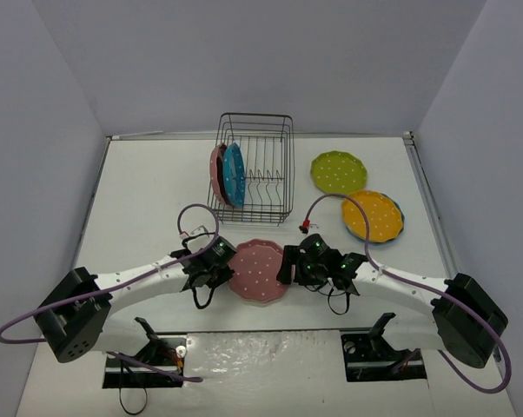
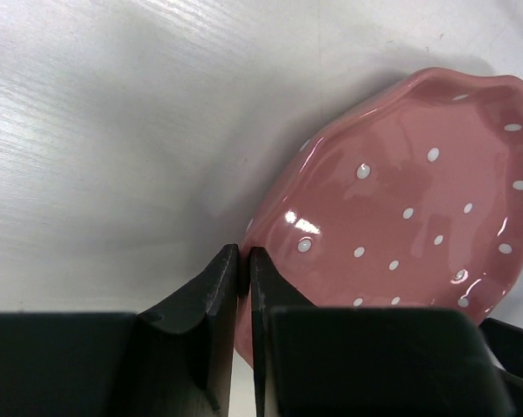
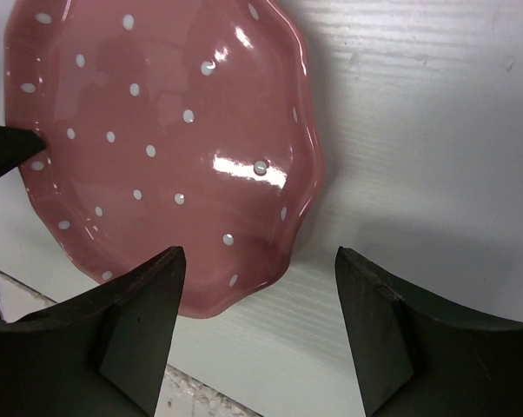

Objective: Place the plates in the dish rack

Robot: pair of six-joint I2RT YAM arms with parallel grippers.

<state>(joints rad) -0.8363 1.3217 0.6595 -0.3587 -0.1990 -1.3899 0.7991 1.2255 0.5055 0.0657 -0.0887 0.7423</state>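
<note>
The pink plate point(image 1: 258, 270) fills the gap between the left gripper point(image 1: 228, 264) and right gripper point(image 1: 286, 264); two plates point(image 1: 232, 176) block the rack's point(image 1: 267, 187) left side, and its right side is free.

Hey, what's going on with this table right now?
Two robot arms are loading plates into a dish rack. Both are at a pink plate near the front of the table. The left gripper appears shut on its left rim, and the right gripper is open at its right edge. The rack holds a second pink plate and a blue plate, standing on edge. A lime green plate and an orange plate lie to the rack's right, not yet loaded.
</note>
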